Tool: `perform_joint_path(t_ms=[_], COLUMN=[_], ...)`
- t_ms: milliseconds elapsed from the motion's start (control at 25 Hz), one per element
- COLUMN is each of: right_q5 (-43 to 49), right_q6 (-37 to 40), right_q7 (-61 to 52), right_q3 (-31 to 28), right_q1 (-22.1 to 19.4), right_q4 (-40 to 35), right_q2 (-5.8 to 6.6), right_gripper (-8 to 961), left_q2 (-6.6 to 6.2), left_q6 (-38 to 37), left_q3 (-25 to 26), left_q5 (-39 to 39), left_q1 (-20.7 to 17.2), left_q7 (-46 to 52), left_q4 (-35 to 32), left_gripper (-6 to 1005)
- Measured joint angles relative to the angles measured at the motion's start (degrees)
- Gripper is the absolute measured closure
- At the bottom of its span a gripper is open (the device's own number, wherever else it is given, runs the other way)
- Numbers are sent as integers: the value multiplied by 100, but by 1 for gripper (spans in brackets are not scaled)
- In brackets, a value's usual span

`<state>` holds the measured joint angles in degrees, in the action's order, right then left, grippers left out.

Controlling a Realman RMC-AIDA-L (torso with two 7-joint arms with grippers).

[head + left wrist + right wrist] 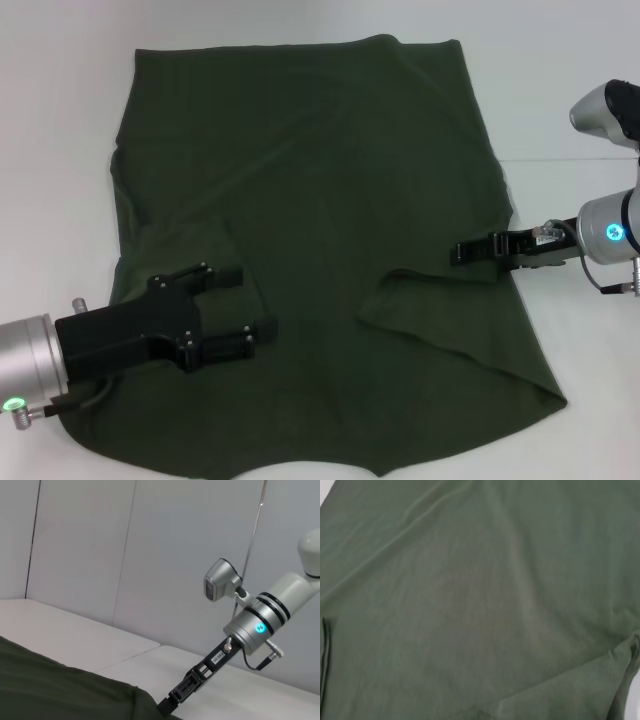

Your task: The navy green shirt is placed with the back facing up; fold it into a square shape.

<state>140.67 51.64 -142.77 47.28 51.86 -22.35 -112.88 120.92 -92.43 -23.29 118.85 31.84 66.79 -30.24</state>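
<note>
Hovering over the near left part of the shirt (320,240), my left gripper (240,305) has its two fingers spread wide apart with nothing between them. The shirt lies flat on the white table (60,120), reaching out ahead of both my grippers, with one flap already turned over just in front of my right gripper (470,250).

My right gripper lies low at the shirt's right edge, its tip on the cloth. I cannot tell whether it is pinched on the fabric or merely resting against it.

Here is what worries me. If the right gripper takes only a shallow hold, the soft knit could slip free as soon as I lift, and the turned flap would drop back crooked. If my left gripper comes down where it hangs now, well inside the hem, it may bunch a loose wad of cloth rather than a clean edge, and the fold line would skew. Pulling with one side only could also drag the whole shirt across the smooth table, leaving wrinkles and a lopsided shape instead of a square.
</note>
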Motion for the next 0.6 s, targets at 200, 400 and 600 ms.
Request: perform_joint_path(t_ms=[200,400,600], right_q5=[-167,-342,-625], right_q6=[-208,-285,-276], right_q7=[89,147,259], right_q3=[-2,-7,-9], right_q1=[-15,-69,-81], right_q4=[162,175,179], right_q2=[-42,-71,-97], right_gripper=[24,24,25], left_q2=[1,1,1], left_q6=[-3,-3,-3], left_q3=[0,0,0], left_q5=[-3,-3,-3], left_q1=[3,7,18], left_q7=[0,0,0], left_q4=[0,0,0], left_gripper=[111,111,111])
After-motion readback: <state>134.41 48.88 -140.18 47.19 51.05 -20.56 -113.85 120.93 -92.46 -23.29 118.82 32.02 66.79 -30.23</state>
